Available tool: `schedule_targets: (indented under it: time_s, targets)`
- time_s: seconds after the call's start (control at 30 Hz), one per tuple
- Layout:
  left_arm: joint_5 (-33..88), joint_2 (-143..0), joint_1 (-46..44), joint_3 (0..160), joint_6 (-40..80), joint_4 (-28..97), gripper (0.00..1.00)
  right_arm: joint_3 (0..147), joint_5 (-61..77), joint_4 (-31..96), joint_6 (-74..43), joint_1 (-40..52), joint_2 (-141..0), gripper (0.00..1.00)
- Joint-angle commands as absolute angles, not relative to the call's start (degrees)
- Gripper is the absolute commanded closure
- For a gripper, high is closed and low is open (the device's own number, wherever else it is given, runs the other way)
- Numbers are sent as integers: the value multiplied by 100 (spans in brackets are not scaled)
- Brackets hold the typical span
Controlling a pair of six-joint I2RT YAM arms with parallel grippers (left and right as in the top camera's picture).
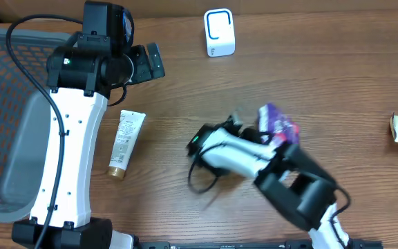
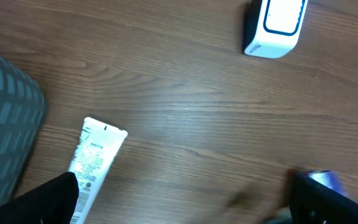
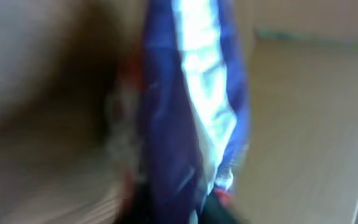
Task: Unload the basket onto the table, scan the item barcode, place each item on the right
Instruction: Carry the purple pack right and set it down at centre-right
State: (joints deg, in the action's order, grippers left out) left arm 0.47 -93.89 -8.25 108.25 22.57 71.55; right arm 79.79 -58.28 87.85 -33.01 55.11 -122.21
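Overhead: purple packet (image 1: 279, 123) over mid-worktop at blurred right fingers (image 1: 273, 136), well apart from scanner (image 1: 220, 32). Left wrist: left fingers (image 2: 48, 199) wide open, empty. Right wrist: packet fills view, grip unclear; could slip mid-swing, barcode unread.

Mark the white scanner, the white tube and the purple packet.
white scanner (image 1: 220, 32), overhead view, middle of its top face
white tube (image 1: 125, 143), overhead view, middle of its body
purple packet (image 1: 280, 124), overhead view, middle of the exposed foil
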Motion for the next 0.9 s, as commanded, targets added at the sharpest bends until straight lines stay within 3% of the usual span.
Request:
schedule_targets:
  time_s: [0.0, 0.07, 0.3, 0.53, 0.73, 0.87]
  targets:
    - [108, -9365, -825, 10812, 2250, 7177, 0, 7940, -5186, 8729, -3299, 6265, -12324, 21]
    - [80, -9365, -825, 10812, 2224, 7172, 0, 7957, -4858, 8582, -3345, 6657, -12324, 0]
    - [-489, -9362, -698, 10812, 2071, 7190, 0, 8160, -3247, 8558, -4598, 7072, -12182, 0]
    - [-513, -9362, -628, 10812, 1920, 7242, 0, 8219, -1826, 7909, -4613, 6954, -11024, 0]
    - [-508, -9362, -631, 10812, 1809, 7338, 0, 8219, -659, 7741, -4445, 5826, -9183, 0]
    - [-506, -9365, -635, 10812, 1776, 7498, 0, 8208, 209, 7712, -4217, 4193, -8176, 0]
